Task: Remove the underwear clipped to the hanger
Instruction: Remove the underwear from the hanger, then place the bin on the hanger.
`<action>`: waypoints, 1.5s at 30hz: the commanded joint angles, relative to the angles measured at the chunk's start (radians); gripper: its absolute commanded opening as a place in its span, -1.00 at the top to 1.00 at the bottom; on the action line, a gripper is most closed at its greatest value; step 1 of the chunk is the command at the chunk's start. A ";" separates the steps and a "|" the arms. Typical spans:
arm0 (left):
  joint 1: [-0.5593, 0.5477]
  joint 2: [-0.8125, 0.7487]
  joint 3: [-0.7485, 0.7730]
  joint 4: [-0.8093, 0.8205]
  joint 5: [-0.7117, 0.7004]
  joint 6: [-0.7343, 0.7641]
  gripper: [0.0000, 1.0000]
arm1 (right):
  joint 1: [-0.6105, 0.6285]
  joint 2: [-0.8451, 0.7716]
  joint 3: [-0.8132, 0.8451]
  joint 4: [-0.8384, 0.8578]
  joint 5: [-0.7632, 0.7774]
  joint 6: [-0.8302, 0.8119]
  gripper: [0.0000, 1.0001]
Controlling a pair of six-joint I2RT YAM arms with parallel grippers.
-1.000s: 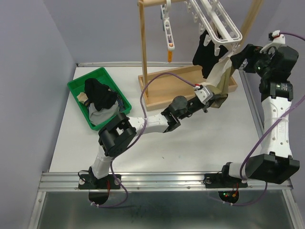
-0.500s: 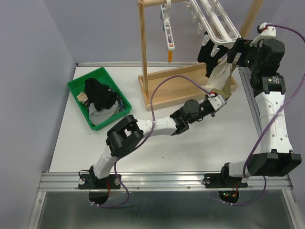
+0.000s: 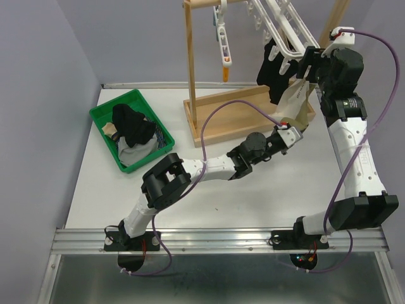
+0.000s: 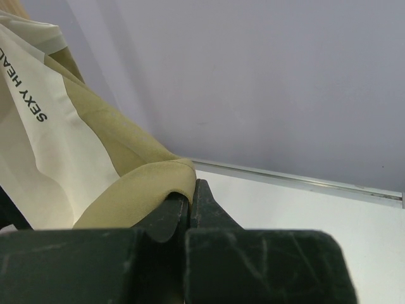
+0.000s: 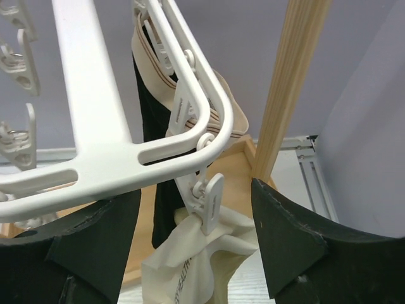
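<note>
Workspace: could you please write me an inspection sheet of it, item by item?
Surface: white table, no spill seen.
Job's things: tan underwear and black underwear hang from the white hanger; other garments lie in the green tray.
Clutter: nothing seen.
Grippers: left gripper shut on the tan underwear's lower edge; right gripper open, jaws either side of the clip holding that garment.
Cables: purple cables loop over both arms.
Surroundings: wooden stand, lilac walls.

Overhead camera looks down; both close wrist views share tan underwear [image 4: 107, 139].
</note>
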 commanded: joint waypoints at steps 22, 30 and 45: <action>-0.024 -0.025 0.054 0.055 -0.009 0.015 1.00 | 0.009 -0.007 -0.096 0.239 0.124 -0.075 0.14; -0.022 -0.033 0.042 0.058 -0.018 0.021 1.00 | 0.010 -0.020 -0.098 0.237 0.112 -0.072 0.58; -0.004 -0.157 -0.099 0.088 -0.089 0.024 1.00 | 0.009 -0.073 -0.160 0.231 0.098 -0.091 -0.47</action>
